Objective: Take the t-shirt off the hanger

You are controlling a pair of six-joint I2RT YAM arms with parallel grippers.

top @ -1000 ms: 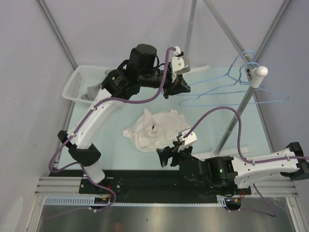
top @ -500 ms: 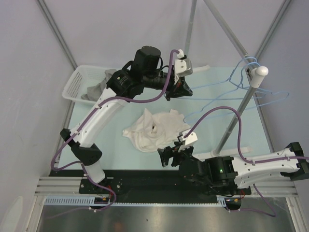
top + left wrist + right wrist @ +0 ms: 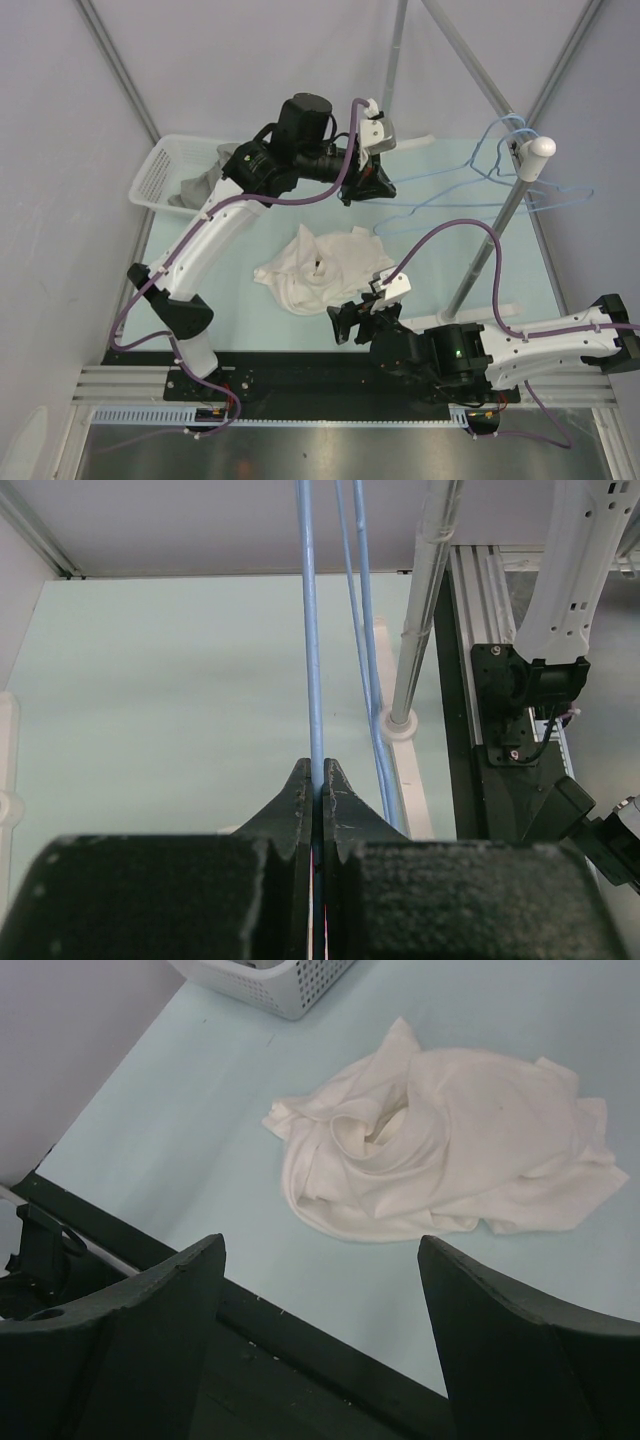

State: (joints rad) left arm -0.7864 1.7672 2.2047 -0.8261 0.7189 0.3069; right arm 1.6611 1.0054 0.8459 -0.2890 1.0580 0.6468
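Pinching the thin blue wire hanger between fingers pressed together, the left end effector is gripping one straight run of the wire. The wire is showing bare, with no cloth on it, and its hook seems to be hanging at the white peg on the slanted metal pole.

The right end effector is hovering low with its fingers spread wide, holding nothing and facing the crumpled white cotton t-shirt. That garment is lying in a loose heap on the pale green surface, well apart from the hanger and already free of it.

Judging by its folds, the shirt is looking light, soft and limp. A raised ridge near the heap's middle is offering the surest hold, since flat edges are likely to slide away. The wire is looking thin, springy and slippery, so it may be twisting in the pinch.
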